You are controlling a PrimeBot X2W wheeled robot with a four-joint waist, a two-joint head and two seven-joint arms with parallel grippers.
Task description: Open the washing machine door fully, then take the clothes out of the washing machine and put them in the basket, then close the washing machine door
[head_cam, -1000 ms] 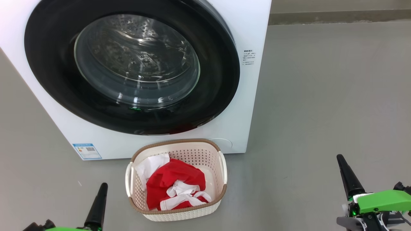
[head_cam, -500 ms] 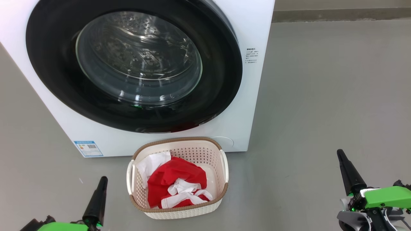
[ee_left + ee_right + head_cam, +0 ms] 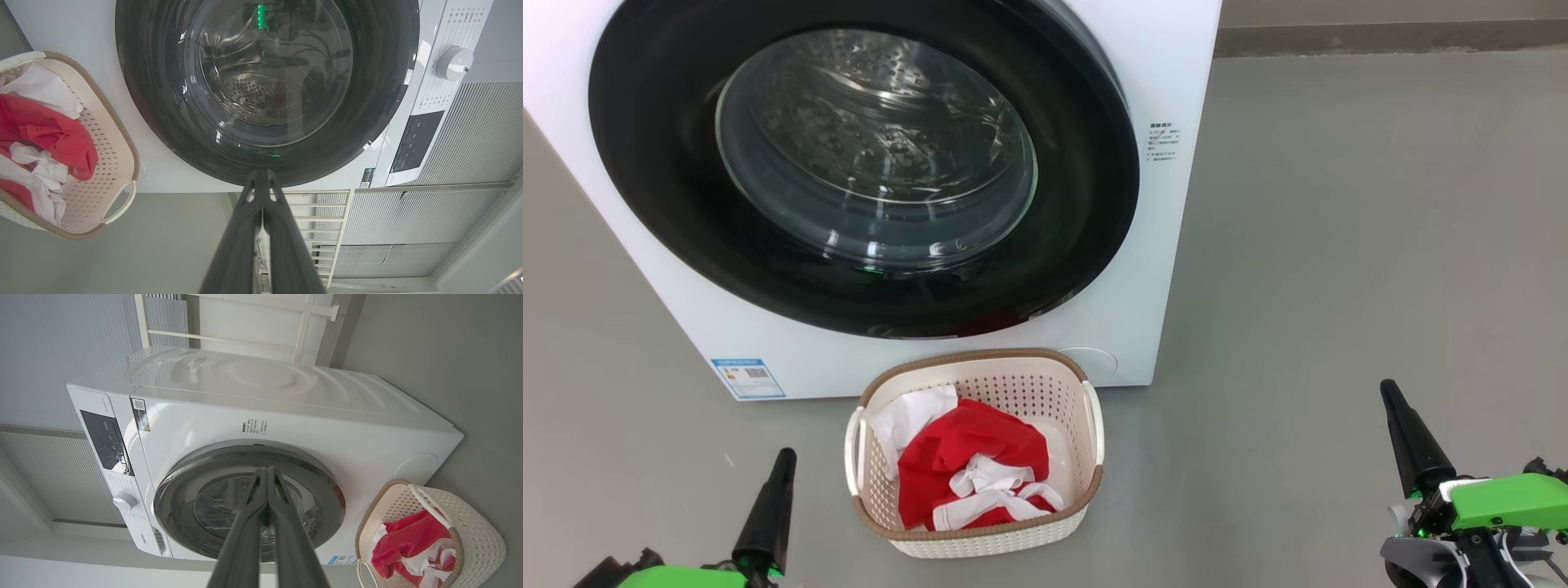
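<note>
Basket [image 3: 980, 543] stands upright before the shut washing machine door [image 3: 645, 204].

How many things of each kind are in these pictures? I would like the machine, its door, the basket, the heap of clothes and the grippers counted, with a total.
Washing machine: 1
Door: 1
Basket: 1
Heap of clothes: 1
Grippers: 2 (left gripper, right gripper)
Total: 6
</note>
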